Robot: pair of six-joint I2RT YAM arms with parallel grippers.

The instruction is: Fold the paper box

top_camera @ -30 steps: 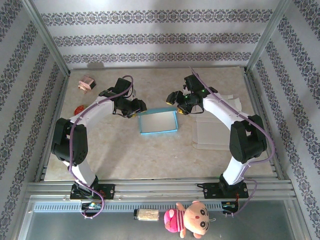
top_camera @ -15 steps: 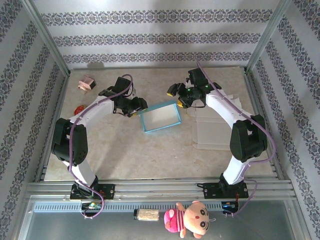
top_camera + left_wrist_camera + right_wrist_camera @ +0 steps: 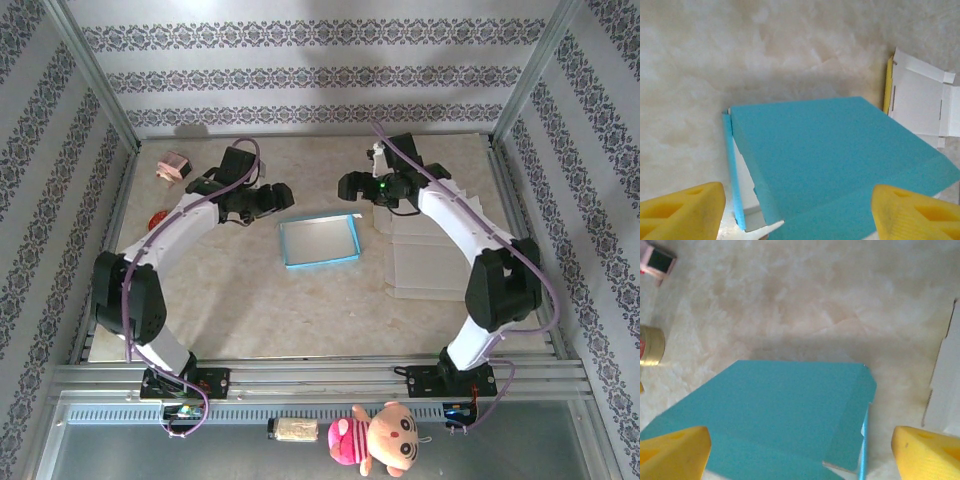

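Both wide open; left gripper (image 3: 279,196), right gripper (image 3: 349,187); clear of paper box (image 3: 320,242)

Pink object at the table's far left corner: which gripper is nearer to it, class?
Left. The left gripper is right of the pink object, near the far left corner of the blue box; the right gripper is farther right, near its far right corner.

It looked like a robotics lab's test cell: wallpapered panels (image 3: 300,75) at the top and sides walled a marble-look tabletop (image 3: 250,300), with aluminium rails (image 3: 320,372) and bolted arm bases (image 3: 185,382) along the bottom.
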